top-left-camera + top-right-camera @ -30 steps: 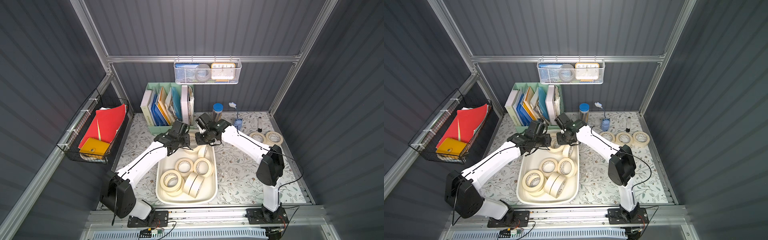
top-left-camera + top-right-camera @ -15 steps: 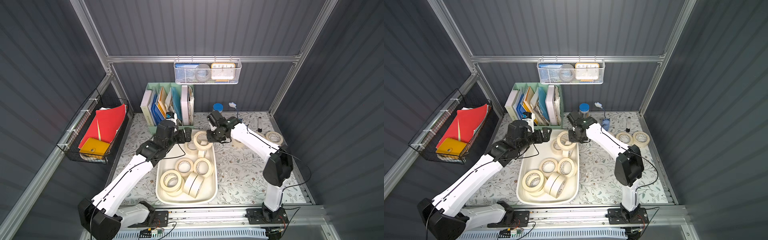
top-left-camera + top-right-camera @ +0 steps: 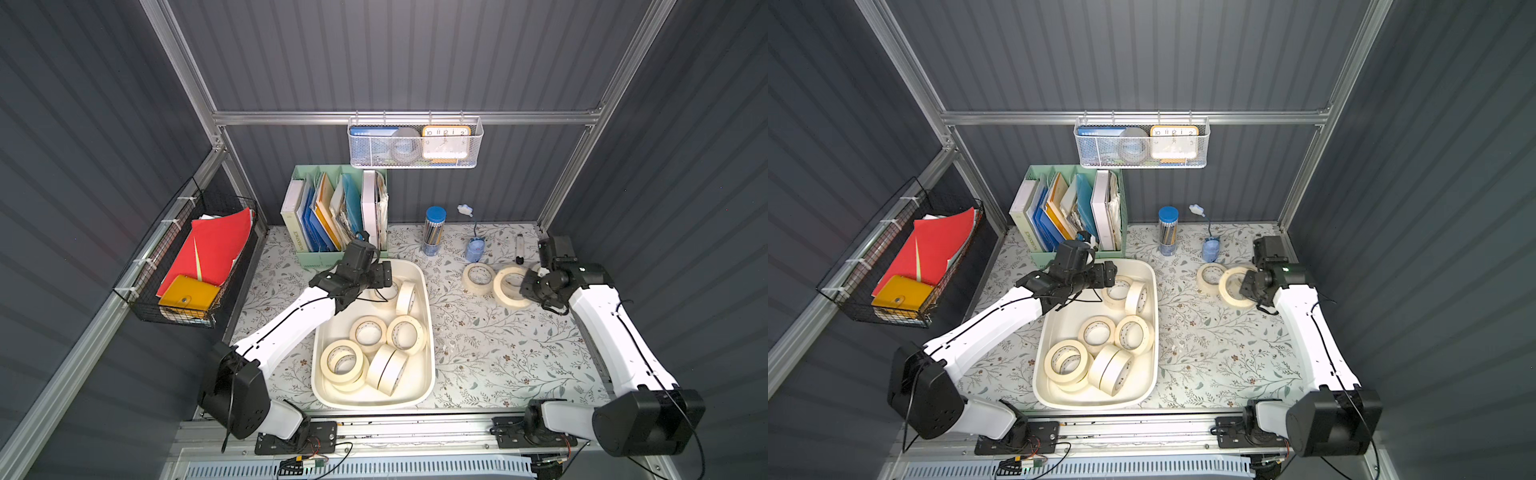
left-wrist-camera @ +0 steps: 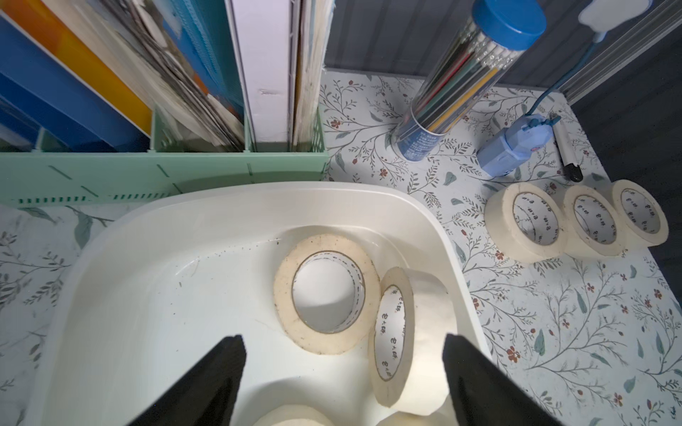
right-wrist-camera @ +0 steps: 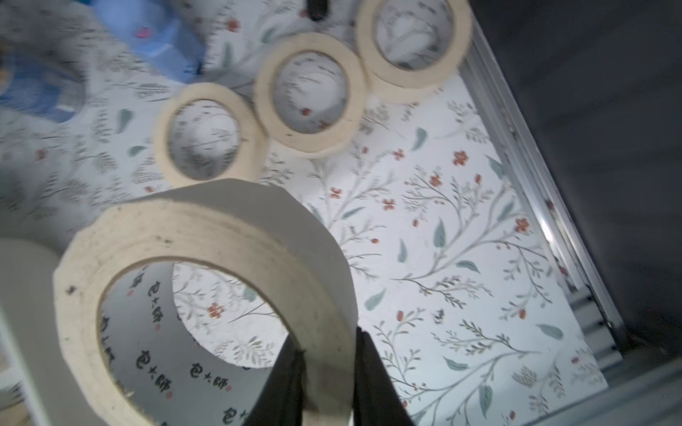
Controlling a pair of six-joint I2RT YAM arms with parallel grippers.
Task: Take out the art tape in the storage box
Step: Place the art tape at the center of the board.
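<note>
Right pincer (image 5: 326,354) clenched on one art tape roll (image 5: 206,236) near the far right corner of the tabletop (image 3: 478,345); left pincer (image 4: 343,345) spread wide, empty, over the far end of the storage box (image 4: 258,195).
Only the roll's thin wall is pinched, so it could slip or drop onto the three rolls (image 5: 310,142) lying nearby. The left jaws straddle a flat roll (image 4: 324,243) touching a leaning one (image 4: 424,317); closing could catch both. The right wrist view is blurred; in both top views arm and held roll cover most of that row.
</note>
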